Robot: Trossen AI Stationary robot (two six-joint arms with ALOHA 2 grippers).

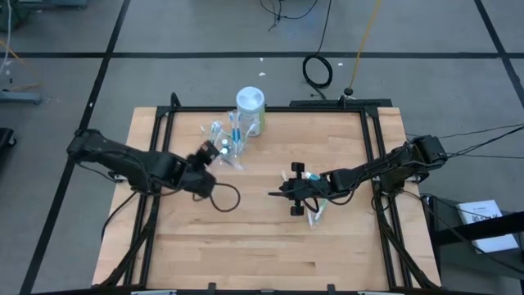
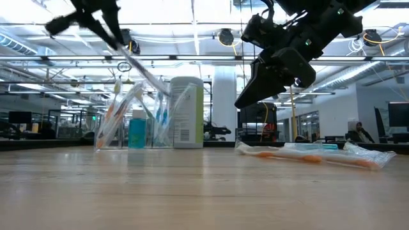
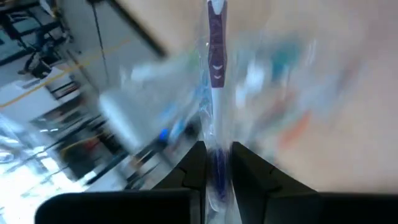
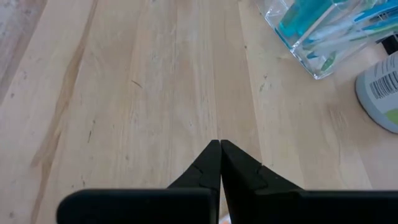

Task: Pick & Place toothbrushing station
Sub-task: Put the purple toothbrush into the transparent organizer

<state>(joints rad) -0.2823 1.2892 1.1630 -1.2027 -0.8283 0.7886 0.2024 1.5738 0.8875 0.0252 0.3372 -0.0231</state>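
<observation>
Purple wrapped toothbrush (image 3: pixel 216 56) sits clamped in the left gripper (image 3: pixel 217 163); right gripper (image 4: pixel 220 149) is closed, empty.

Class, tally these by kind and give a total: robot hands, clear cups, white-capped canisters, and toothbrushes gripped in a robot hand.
Robot hands: 2, the left hand and the right hand
Clear cup: 1
White-capped canister: 1
Gripped toothbrush: 1, purple, in the left hand
Total: 5
</observation>
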